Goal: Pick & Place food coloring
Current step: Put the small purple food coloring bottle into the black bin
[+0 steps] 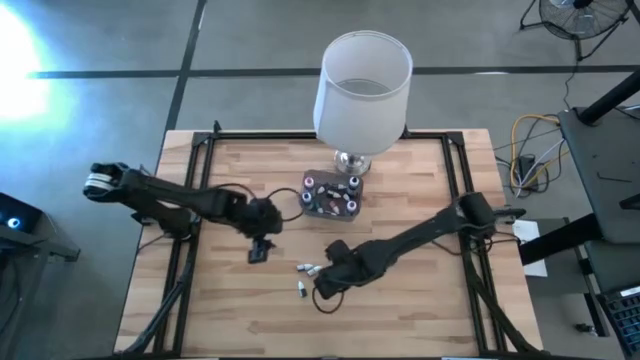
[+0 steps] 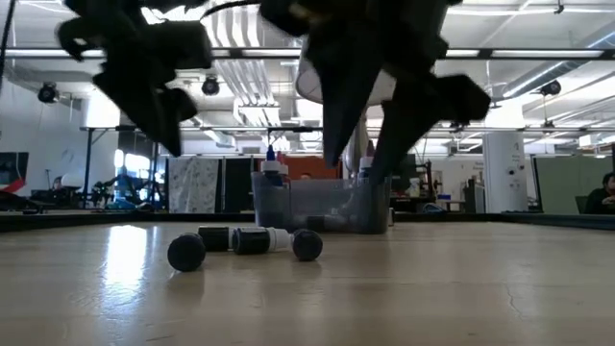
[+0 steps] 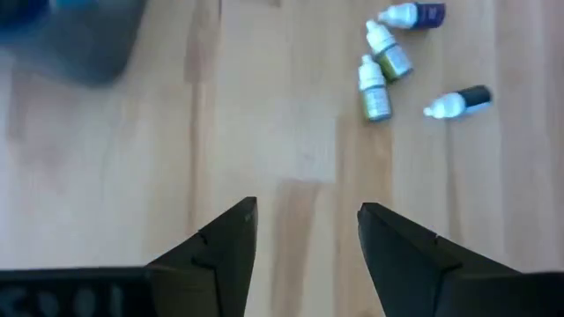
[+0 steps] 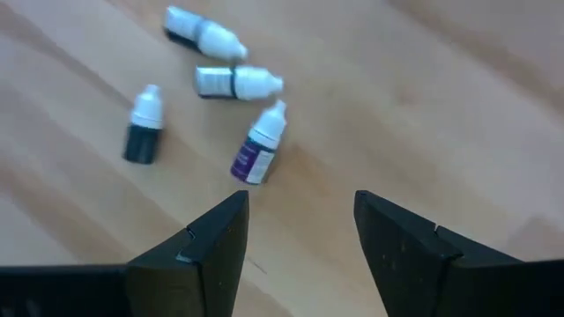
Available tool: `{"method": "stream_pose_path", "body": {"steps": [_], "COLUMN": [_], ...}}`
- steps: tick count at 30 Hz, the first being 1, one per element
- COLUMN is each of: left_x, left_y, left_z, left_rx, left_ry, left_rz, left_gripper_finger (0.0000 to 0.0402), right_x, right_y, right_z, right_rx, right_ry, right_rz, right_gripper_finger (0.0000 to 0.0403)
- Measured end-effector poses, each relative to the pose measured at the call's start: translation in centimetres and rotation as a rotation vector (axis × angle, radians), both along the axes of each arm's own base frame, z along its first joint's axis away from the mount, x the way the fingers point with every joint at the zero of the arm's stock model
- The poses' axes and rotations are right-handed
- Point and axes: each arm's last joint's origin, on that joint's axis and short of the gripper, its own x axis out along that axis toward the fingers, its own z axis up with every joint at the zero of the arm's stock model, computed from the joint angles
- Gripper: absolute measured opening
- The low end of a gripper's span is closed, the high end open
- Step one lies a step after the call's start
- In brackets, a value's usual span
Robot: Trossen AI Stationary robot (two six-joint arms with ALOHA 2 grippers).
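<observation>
my left pincer (image 3: 307, 233) hangs over bare wood with its fingers part open and nothing between them. ahead of it and off to one side, four food coloring bottles (image 3: 386, 60) lie loose on the table (image 1: 420, 300), all on their sides with white tips: one dark blue, two olive green lying close together, and one black a little apart from those. none of them touches my left fingers (image 3: 216, 255). a blurred dark shape sits at the far corner of this wrist view; i cannot tell what it is

my right pincer (image 4: 300, 229) hovers over the same scatter from the other side, its fingers parted and empty. just beyond its tips lies a purple-labelled bottle (image 4: 259, 145), then two more lying nearly side by side, and a dark one off by itself

from above, the loose bottles (image 1: 306, 270) lie between my two pincers, nearer the right one (image 1: 328, 285) than the left (image 1: 262, 248). further from both, a small clear tub (image 1: 331, 194) holds more bottles standing upright, caps up, and it sits just beside the foot of a white-shaded lamp (image 1: 362, 88)
</observation>
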Motion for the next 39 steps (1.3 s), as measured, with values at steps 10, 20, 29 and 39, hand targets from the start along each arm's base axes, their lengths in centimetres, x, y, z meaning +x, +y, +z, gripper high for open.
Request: {"method": "stream_pose_path", "body": {"steps": [10, 20, 29, 39], "left_x": [-5.4, -7.7, -8.0, -8.0], "left_y": [-0.3, 0.2, 0.4, 0.5], "left_z": [-0.3, 1.5, 1.8, 1.8], "left_rx": [-0.103, -0.127, -0.087, -0.058], "left_ry": [-0.095, -0.247, -0.281, -0.286], "left_rz": [0.150, 0.208, 0.231, 0.238], "left_gripper_finger": [0.0174, 0.0174, 0.0174, 0.0174], "right_x": [3.9, 5.4, 5.4, 5.0], "right_y": [-0.3, -0.7, -1.6, -1.7], "right_z": [-3.2, -4.6, -4.8, -5.3], "right_rx": [0.049, 0.022, -0.008, 0.028], "right_ry": [0.022, 0.165, 0.219, 0.269], "right_rz": [-0.147, -0.157, -0.152, -0.054], "right_gripper_finger": [0.0201, 0.0201, 0.0160, 0.0121]}}
